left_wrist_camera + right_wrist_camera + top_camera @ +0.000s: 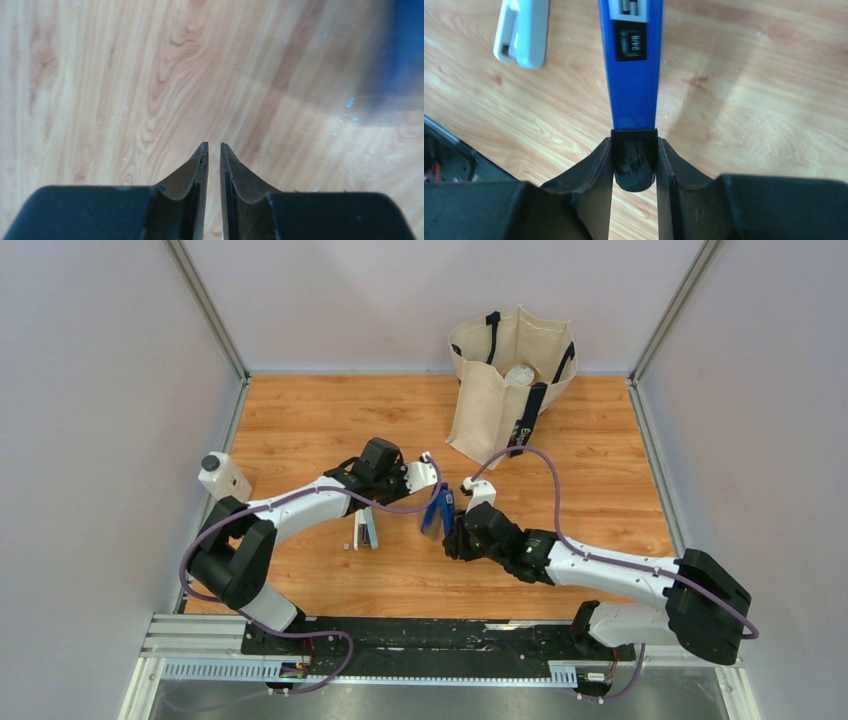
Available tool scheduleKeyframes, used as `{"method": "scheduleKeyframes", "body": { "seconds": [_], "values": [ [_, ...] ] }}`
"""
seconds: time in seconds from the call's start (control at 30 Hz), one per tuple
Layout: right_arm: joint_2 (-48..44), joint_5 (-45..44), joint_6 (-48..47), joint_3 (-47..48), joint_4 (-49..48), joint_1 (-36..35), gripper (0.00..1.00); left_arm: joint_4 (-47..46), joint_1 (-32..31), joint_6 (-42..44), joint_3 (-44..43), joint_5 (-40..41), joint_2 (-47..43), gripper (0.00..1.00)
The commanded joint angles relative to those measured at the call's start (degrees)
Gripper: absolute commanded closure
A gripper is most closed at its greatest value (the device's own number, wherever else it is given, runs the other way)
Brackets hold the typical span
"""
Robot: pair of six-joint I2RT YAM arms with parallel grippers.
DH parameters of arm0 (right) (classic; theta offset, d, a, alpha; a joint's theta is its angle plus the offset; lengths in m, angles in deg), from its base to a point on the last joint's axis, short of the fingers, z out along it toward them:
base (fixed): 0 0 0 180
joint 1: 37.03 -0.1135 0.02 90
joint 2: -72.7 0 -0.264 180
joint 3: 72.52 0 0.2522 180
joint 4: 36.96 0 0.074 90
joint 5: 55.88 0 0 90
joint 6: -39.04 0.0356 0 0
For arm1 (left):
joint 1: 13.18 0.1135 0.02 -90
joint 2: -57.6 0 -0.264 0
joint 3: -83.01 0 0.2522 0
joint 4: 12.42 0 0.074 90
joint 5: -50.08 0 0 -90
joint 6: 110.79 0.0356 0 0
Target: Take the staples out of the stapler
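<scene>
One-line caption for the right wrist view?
Right gripper holds blue stapler by its black end; pale grey stapler on table.

**Cropped, covered and blurred parts around the stapler**

In the right wrist view the stapler [634,75] runs off the top edge, so its far end is unseen. Its black near end is partly covered by the fingers of the right gripper [634,145] clamped on it. The pale grey-blue object [521,32] nearby is also cut by the top edge. In the left wrist view a blue shape [400,50] in the upper right corner is cropped and too blurred to identify. From above, a pale rounded thing [518,375] inside the tote bag [480,410] is too small to tell.
</scene>
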State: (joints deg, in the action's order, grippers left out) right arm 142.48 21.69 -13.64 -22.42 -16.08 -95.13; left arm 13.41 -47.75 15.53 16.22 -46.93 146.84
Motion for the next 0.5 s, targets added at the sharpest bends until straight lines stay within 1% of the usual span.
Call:
{"method": "scheduleKeyframes", "body": {
  "seconds": [0.0, 0.07, 0.13, 0.2, 0.23, 0.37, 0.43, 0.47],
  "values": [
    [-0.9, -3.0, -3.0, -1.3, 2.8, -2.4, 0.99, -9.5, -0.9, 2.4, 2.3, 6.8, -1.8, 0.78],
    [-1.0, -3.1, -2.8, -2.1, 2.8, -2.7, 0.99, -11.7, -1.0, 2.7, 3.7, 6.8, -2.7, 0.78],
    [-0.8, -3.0, -2.3, -3.2, 2.1, -2.8, 0.99, -11.7, -1.0, 2.7, 3.6, 8.3, -2.8, 0.77],
    [-0.4, -3.0, -2.1, -3.6, 1.2, -2.9, 0.99, -10.9, -1.0, 2.5, 3.0, 7.8, -2.7, 0.77],
    [-0.1, -3.1, -2.0, -3.5, 0.9, -2.9, 0.99, -9.5, -1.0, 2.2, 2.5, 7.4, -2.9, 0.77],
    [1.6, -4.6, -0.7, -2.0, 0.6, -3.0, 1.0, 0.1, -1.0, -2.9, -0.9, 0.3, -5.0, 0.76],
    [2.3, -5.7, 0.4, -0.3, 1.1, -2.9, 1.0, 6.1, -0.8, -6.7, -3.4, -4.5, -5.9, 0.72],
    [2.6, -6.4, 1.0, 0.9, 1.6, -2.9, 1.0, 8.6, -0.7, -8.7, -4.6, -6.8, -6.3, 0.68]
  ]
}}
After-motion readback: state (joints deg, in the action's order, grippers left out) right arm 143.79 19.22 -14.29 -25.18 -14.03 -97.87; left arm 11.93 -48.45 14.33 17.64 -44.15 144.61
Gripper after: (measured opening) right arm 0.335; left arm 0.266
